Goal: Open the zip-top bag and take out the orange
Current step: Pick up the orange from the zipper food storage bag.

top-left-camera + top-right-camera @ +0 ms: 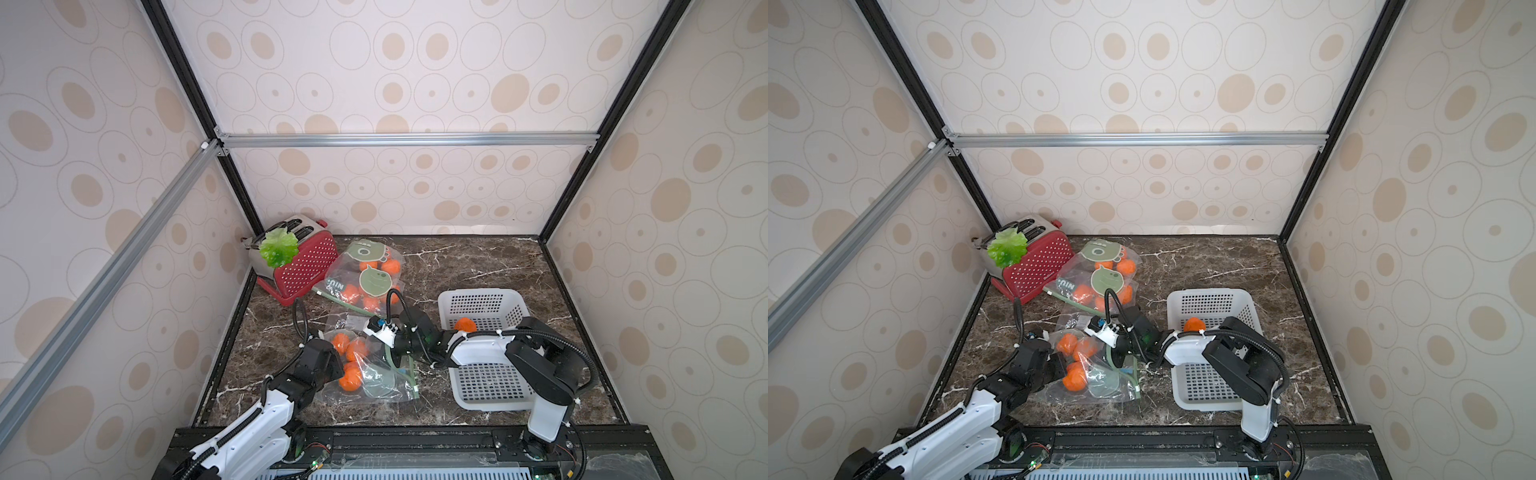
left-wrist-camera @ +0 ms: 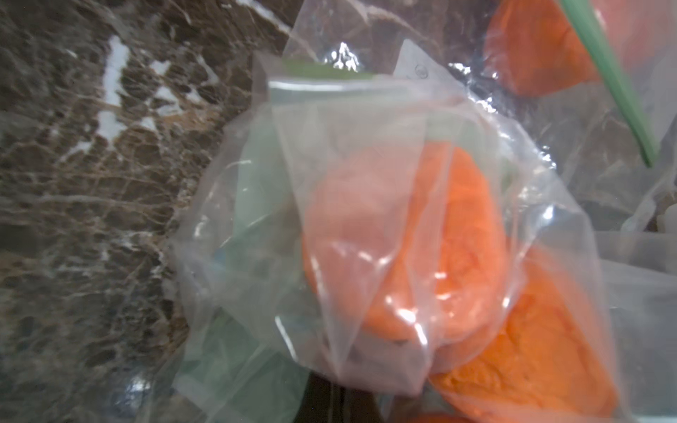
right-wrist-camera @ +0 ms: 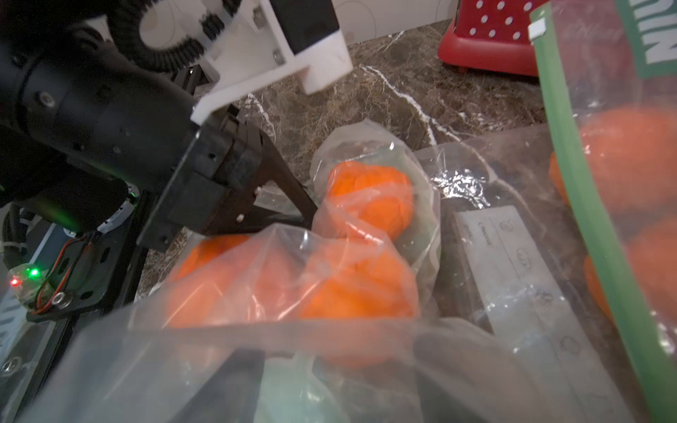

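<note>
Legible writing is confined to the second bag (image 1: 360, 275), which lies against the red toaster (image 1: 308, 266): a green band at its mouth carries white capitals that start "NI"; the rest is cut off or turned away. That bag also bears green cartoon dinosaur heads. In the right wrist view, a grey strip (image 3: 513, 271) printed with small symbols shows through the film, its print too fine to read. The zip-top bag (image 1: 376, 374) lies on the counter (image 1: 478, 257) between the two arms, with several oranges (image 1: 352, 351) inside it. The left arm reaches in low from the near left edge; the left claw (image 3: 307, 216) is clenched on a bunched fold of the bag's film beside the oranges. The right arm bends across the white basket (image 1: 478, 293), wrist pointing down at the bag's green-edged mouth. The right claw (image 1: 392, 355) is partly covered by its wrist and film, and is part open. A lone orange (image 1: 465, 324) sits in the basket.
</note>
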Controlling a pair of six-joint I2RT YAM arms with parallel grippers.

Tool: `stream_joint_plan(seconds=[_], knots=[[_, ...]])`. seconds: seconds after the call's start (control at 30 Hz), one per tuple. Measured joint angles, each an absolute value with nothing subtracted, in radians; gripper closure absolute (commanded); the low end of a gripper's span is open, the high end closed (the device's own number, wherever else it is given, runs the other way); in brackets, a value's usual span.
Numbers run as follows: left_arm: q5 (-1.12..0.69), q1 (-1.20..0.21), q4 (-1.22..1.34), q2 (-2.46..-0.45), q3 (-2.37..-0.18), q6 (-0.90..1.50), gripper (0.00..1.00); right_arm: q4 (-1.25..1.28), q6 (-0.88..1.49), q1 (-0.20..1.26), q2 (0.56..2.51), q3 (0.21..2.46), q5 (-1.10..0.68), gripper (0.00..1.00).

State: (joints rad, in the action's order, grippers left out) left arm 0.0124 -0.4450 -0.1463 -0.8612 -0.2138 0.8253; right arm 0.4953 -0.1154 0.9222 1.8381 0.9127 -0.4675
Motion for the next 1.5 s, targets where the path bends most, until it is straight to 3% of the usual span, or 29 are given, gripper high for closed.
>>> stream_joint_plan(seconds=[0.3, 0.63, 0.73, 0.97, 1.5], knots=[[-0.026, -0.445, -0.095, -0.905, -0.215, 0.813, 1.0, 0.52, -0.083, 0.925, 1.94, 0.986, -0.443, 0.21], [-0.033, -0.445, -0.089, -0.918, -0.216, 0.796, 1.0, 0.468, -0.064, 0.928, 2.017, 1.066, -0.506, 0.21], [-0.038, -0.445, -0.089, -0.924, -0.219, 0.796, 1.0, 0.405, -0.077, 0.936, 2.044, 1.119, -0.516, 0.26], [-0.059, -0.444, -0.102, -0.916, -0.223, 0.796, 1.0, 0.344, -0.12, 0.945, 2.046, 1.148, -0.521, 0.49], [-0.067, -0.451, -0.183, -0.755, -0.243, 0.796, 1.0, 0.211, -0.159, 0.923, 1.715, 0.952, -0.432, 0.46]])
